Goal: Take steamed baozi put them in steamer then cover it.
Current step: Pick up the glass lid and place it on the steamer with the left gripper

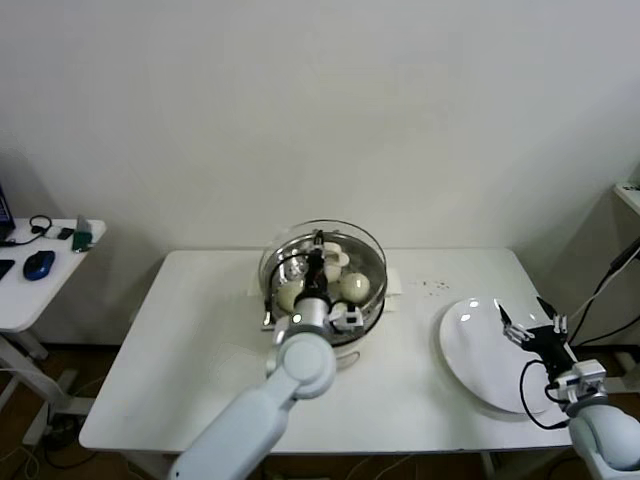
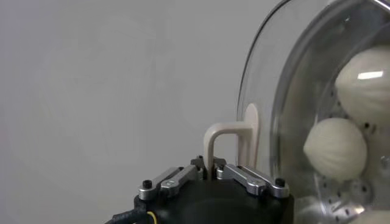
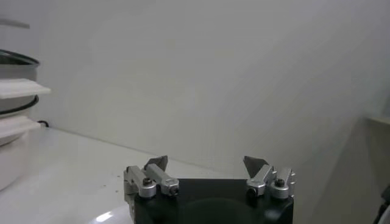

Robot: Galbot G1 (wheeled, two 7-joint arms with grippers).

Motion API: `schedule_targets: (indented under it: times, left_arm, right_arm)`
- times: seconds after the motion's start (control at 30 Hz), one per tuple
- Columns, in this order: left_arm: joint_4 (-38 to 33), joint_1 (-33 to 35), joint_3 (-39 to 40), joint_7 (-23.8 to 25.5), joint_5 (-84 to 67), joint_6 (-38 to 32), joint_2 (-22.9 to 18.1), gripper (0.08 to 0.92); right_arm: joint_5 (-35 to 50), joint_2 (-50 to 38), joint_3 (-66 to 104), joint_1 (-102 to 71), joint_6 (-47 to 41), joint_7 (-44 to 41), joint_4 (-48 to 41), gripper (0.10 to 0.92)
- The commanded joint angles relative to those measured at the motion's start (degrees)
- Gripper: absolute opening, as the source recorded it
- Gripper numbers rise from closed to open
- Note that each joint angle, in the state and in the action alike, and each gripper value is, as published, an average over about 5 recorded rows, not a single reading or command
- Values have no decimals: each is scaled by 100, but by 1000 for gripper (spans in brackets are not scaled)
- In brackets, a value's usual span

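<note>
White surface carried the steamer; baozi lay inside; the rigid, breakable glass lid was held by its handle in the clamped left tool; the right tool stood apart over the plate.

1. The left tool and its arm cover the middle of the glass lid in the head view, hiding part of the steamer.
2. How many steamed baozi lie inside cannot be counted.
3. The plate is partly hidden under the right tool.
4. The left wrist view cuts off the lid's far side.
</note>
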Motion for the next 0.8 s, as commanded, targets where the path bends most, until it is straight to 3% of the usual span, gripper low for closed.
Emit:
schedule_targets:
  times: [0.03, 0.8]
  left_arm:
    - [569, -141, 190, 16, -45, 280, -361, 153]
    - [688, -281, 231, 59, -64, 280, -62, 153]
  right_arm:
    - [-34, 19, 117, -74, 30, -35, -15, 823]
    - [-108, 104, 90, -2, 107, -118, -145, 823]
